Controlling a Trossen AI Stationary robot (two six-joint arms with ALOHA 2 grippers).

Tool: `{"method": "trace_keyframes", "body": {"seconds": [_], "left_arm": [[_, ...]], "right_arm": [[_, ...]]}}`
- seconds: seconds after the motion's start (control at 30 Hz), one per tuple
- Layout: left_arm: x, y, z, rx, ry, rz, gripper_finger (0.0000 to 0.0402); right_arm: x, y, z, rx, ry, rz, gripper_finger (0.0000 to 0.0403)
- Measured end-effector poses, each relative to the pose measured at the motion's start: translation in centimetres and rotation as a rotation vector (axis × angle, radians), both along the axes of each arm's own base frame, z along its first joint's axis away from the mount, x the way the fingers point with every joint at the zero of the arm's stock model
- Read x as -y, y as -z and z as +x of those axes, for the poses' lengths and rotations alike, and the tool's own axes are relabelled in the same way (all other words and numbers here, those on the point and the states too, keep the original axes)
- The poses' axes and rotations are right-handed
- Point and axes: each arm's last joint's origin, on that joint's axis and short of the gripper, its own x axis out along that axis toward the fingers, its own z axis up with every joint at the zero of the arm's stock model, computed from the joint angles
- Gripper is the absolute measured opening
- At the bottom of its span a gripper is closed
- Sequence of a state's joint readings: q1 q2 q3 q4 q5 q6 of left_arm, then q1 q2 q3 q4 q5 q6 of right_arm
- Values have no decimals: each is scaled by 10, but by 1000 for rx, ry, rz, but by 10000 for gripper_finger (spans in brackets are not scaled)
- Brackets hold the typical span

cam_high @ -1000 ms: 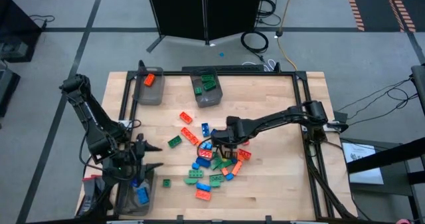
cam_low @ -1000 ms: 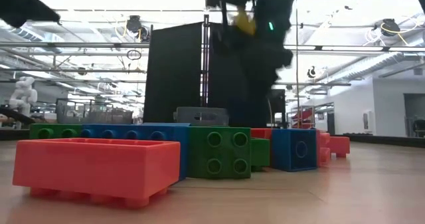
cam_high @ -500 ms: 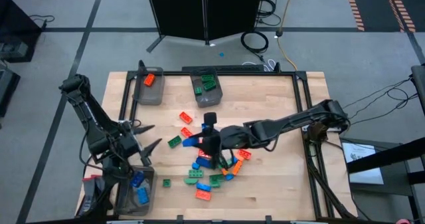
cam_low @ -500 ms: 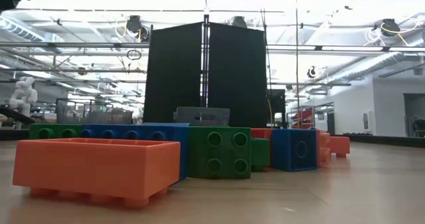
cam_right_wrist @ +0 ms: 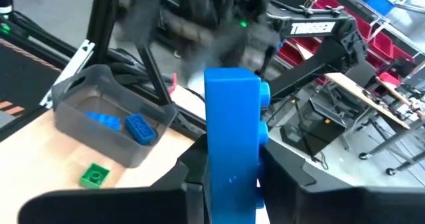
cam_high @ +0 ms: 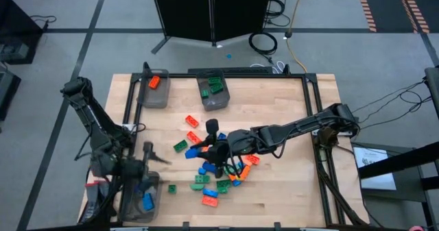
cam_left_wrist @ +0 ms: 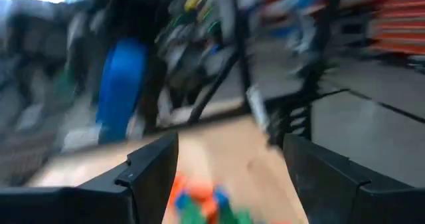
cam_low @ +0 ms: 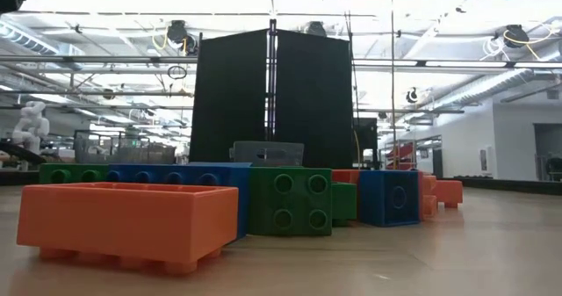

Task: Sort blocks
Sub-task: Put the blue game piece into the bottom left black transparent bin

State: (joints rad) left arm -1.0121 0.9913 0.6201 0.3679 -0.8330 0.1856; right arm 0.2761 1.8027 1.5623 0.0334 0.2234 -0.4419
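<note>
over the tabletop in the high view, the right end effector is hovering above the scattered blocks, while the left end effector is moving quickly beside the near-left bin, fingers spread. through the right wrist view, its fingers are gripping a blue block, facing the bin with blue blocks. next, it is needing to hand the block over to the left gripper.
</note>
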Motion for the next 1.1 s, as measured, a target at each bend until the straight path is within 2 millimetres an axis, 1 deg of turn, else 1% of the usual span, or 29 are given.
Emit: {"method": "trace_keyframes", "body": {"seconds": [0.03,0.13,0.2,0.3,0.43,0.53,0.6,0.83,0.97,1.1], "left_arm": [[0,-5,0,46,17,43,272],[-2,-16,1,160,-3,163,272],[-4,-21,4,215,21,205,272],[-8,-24,10,265,70,215,272],[-17,-22,21,271,38,225,272],[-24,-22,27,312,37,231,272],[-29,-21,31,337,37,247,272],[-41,-20,40,344,-8,258,272],[-45,-20,43,346,10,243,272],[-49,-19,47,331,-3,211,272]], "right_arm": [[-1,0,0,0,-12,3,75],[-5,0,-1,1,-28,12,75],[-9,-1,-2,9,-36,14,75],[-15,-6,-3,66,-58,-6,75],[-21,-12,-4,131,-87,-60,75],[-22,-16,-4,173,-139,-61,75],[-22,-15,0,207,-174,-56,75],[-18,-15,2,215,-166,-68,75],[-11,-14,4,211,-147,-56,75],[-3,-8,11,198,-128,-39,75]]}}
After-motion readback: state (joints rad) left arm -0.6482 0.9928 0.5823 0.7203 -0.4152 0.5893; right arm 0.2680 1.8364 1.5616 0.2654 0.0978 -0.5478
